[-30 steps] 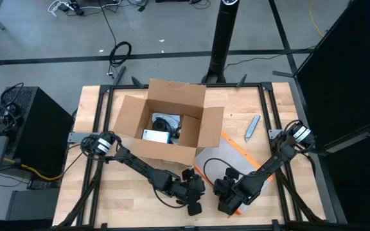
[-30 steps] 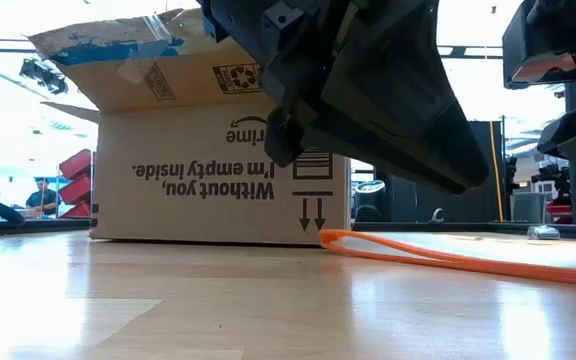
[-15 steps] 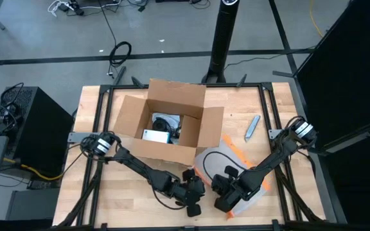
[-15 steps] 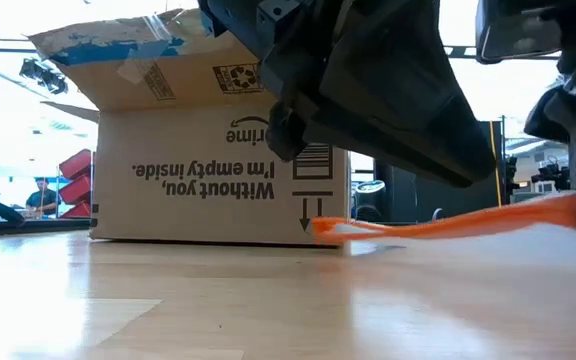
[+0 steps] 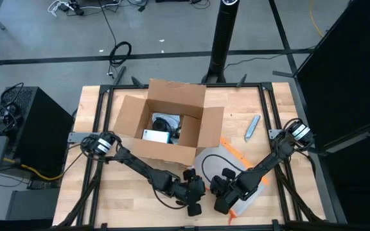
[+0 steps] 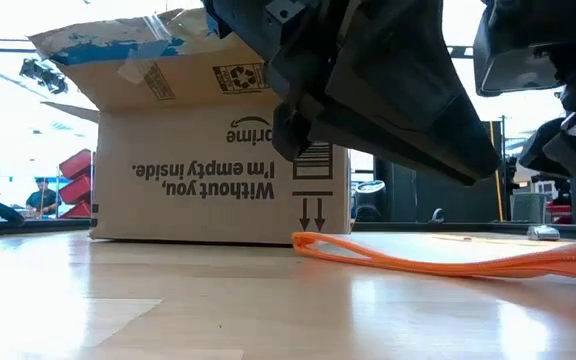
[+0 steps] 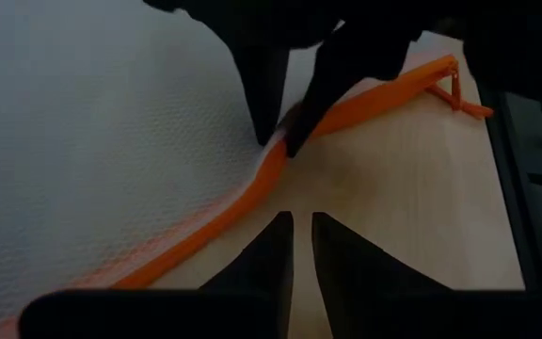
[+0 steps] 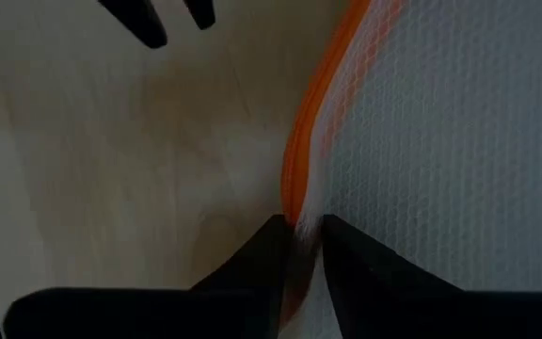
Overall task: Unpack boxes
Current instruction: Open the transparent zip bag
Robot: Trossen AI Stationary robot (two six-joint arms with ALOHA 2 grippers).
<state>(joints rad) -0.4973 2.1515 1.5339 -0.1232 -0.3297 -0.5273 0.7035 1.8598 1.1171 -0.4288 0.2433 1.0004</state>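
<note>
We find the cardboard box [image 5: 166,125] open on the desk [image 5: 88,192], its flaps spread. Both arms sit in front of it; the right gripper [image 8: 297,240] pinches the plastic pouch [image 5: 220,163] by its orange edge, lengthwise between its jaws. The left gripper [image 7: 301,247], nearer the box, has its jaws nearly closed on nothing.

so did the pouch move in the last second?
Yes. The pouch slid toward the table's front edge, away from the box, pinched by the right gripper.
</note>
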